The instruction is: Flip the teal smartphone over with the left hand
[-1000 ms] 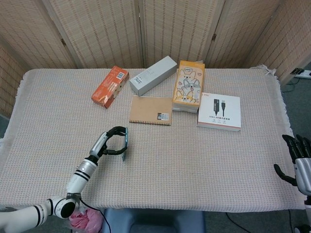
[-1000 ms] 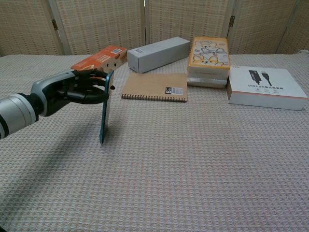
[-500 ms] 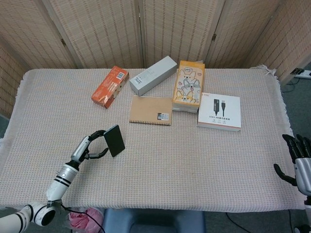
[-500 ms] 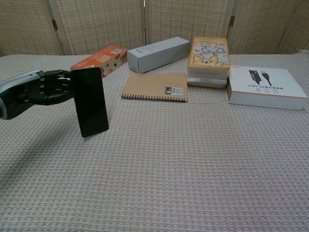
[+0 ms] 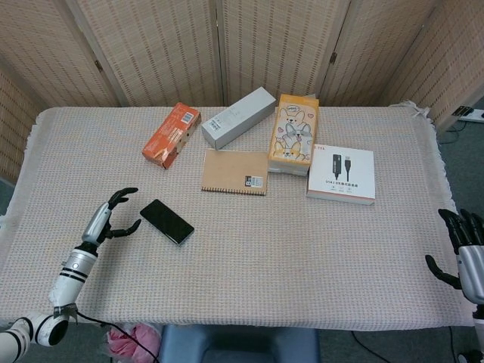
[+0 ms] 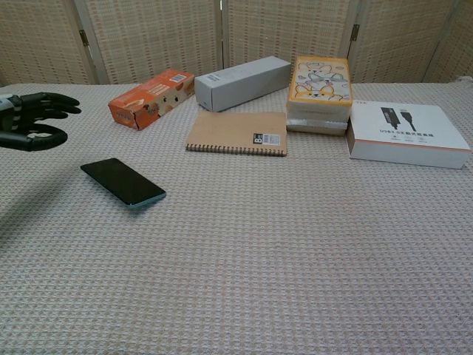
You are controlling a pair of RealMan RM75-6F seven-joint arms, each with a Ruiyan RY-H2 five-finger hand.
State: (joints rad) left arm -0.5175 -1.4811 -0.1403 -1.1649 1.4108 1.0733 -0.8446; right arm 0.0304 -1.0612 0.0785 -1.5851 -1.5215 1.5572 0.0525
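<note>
While the phone [image 5: 166, 221] lies flat on the table [image 5: 249, 249] with its dark glass side up and a thin teal edge showing along its near side in the chest view [image 6: 123, 182], the left hand [image 5: 113, 213] hangs just beside it, to its left, not touching it. The fingers [image 6: 58, 101] of that hand are spread and loosely curved, holding nothing. In the chest view the hand [image 6: 29, 120] sits at the far left edge of the picture, raised a little above the woven cloth that covers the table.

Behind the phone, toward the folding screen, an orange box [image 5: 172, 134] lies at an angle, and a grey box [image 5: 237, 117] lies next to it on the right. A brown spiral notebook [image 5: 235, 172] rests flat in front of the grey box. To the right of the notebook stands a stack topped by a yellow box with cartoon animals [image 5: 295, 133], and further right lies a white box printed with a cable [image 5: 341, 175].

The right hand [image 5: 460, 246] shows only at the lower right corner of the head view, off the edge of the table and well apart from everything on it, its dark fingers [image 5: 454, 224] apart and holding nothing.
</note>
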